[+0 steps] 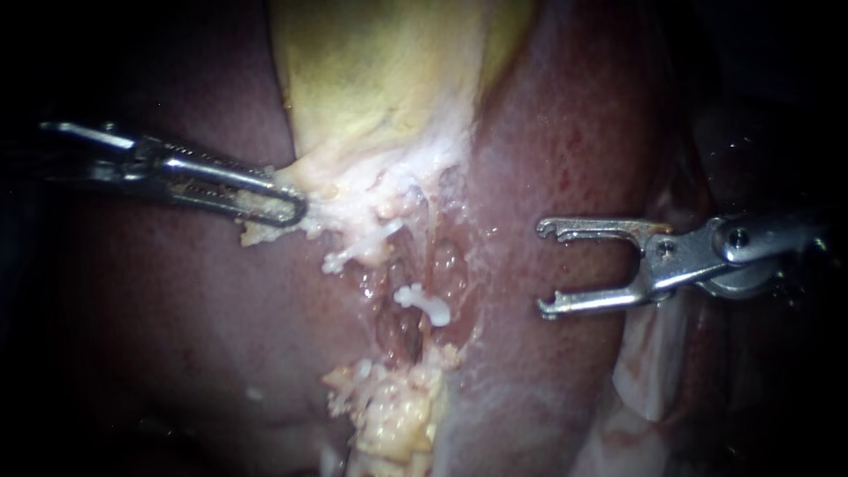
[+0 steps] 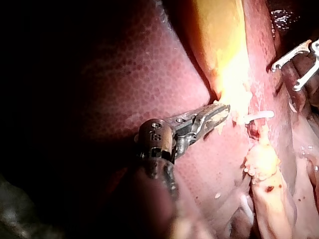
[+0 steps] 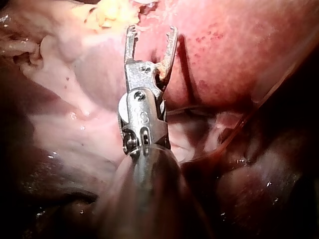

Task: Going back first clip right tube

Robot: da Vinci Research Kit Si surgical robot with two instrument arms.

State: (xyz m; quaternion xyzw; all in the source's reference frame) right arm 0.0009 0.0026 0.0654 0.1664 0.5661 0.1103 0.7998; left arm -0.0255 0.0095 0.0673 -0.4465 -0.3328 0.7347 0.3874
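The yellow gallbladder [image 1: 380,79] hangs between lobes of dark red liver [image 1: 565,132]. My left instrument [image 1: 284,208] is shut on whitish tissue at the gallbladder's lower edge; the left wrist view shows the same grip [image 2: 218,114]. Below that edge lies an opened bed with reddish tubes [image 1: 442,265]. A small white clip [image 1: 422,303] [image 2: 260,115] sits across this bed; which tube it holds I cannot tell. My right instrument [image 1: 542,269] [image 3: 152,31] stands to the right of the bed, over the liver. Its jaws are wide open and hold nothing.
A lump of yellow fat [image 1: 389,415] [image 2: 261,162] lies just below the bed. Pale pink membrane [image 1: 649,353] [image 3: 75,114] spreads under my right instrument's shaft. A crumb of yellow tissue [image 3: 162,72] clings to the inner side of one right jaw.
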